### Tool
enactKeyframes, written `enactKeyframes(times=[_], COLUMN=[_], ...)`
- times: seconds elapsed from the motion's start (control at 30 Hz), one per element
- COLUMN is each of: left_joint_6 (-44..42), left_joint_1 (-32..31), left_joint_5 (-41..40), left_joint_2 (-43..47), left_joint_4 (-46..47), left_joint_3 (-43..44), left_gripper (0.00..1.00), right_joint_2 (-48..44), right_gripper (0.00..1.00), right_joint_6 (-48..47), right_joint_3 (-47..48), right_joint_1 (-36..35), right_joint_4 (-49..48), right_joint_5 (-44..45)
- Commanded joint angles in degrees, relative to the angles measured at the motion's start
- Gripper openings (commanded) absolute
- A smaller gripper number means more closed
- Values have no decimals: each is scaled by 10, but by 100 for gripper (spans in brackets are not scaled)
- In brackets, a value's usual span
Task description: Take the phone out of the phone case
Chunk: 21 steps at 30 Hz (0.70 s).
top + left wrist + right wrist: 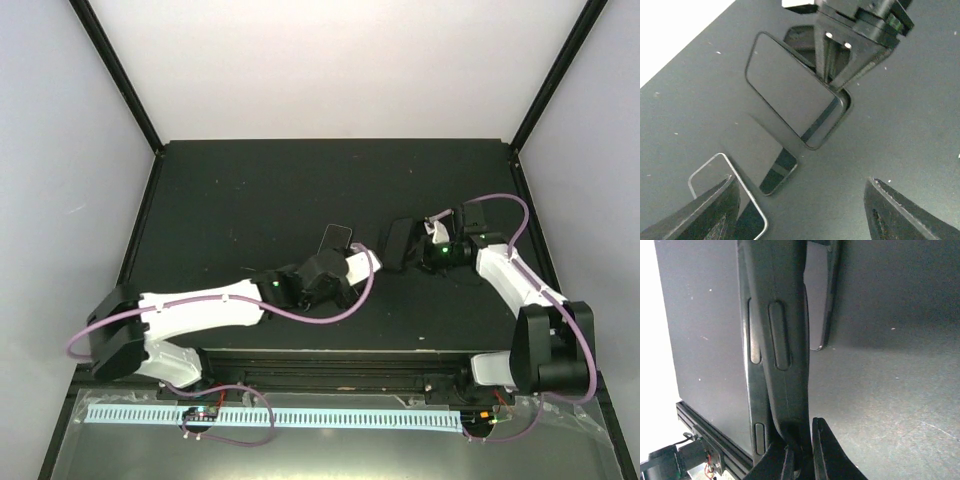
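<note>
- The phone (710, 174) appears to be in its case still. Another item lies flat on the table (230, 200) with its silver rim showing, partly under 1 finger of the left gripper (802, 182). That gripper's 2 fingers stand wide apart with nothing between them.
- The phone case (785, 95) hangs tilted above the table, pinched by its side rim in the right gripper (802, 440). Those fingers are squeezed nearly together on the thin edge. I judge the phone to be still inside, its glossy screen framed by the rim.
- Risk 1: the left finger is either just above the silver-rimmed item or touching it; I cannot tell which. A sideways or downward move could drag the item or knock it across the table.
- Risk 2: the right gripper holds only a narrow, flexible rim. If the right arm swings quickly, the case could twist or slip free and fall onto the item lying near it.
- Risk 3: the 2 grippers are near each other, so a careless lift of the left arm could strike the case or the right fingers.
- The safer order, I judge, is to ease the left gripper up and away from the silver-rimmed item first. The case can then be lowered onto the table well apart from that item.
</note>
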<state>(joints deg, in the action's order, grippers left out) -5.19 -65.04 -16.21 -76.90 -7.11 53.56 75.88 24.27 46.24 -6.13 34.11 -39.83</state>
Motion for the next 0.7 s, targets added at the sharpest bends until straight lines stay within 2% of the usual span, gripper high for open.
enactKeyframes(times=[0.0,0.23,0.47,0.67], left_joint_6=[-12,-32,-66,-72], left_joint_1=[-10,-14,-14,-14], left_joint_5=[21,28,20,7], left_joint_2=[-66,-159,-248,-286], left_joint_4=[64,115,124,138], left_joint_3=[43,75,125,141], left_gripper=[69,67,60,60], right_joint_2=[28,95,127,137], right_gripper=[1,1,1,1], right_joint_6=[-14,-47,-57,-61], right_joint_3=[4,18,31,32], right_joint_1=[10,16,19,19], right_joint_4=[-11,-9,5,7], right_joint_5=[-10,-18,-9,-18])
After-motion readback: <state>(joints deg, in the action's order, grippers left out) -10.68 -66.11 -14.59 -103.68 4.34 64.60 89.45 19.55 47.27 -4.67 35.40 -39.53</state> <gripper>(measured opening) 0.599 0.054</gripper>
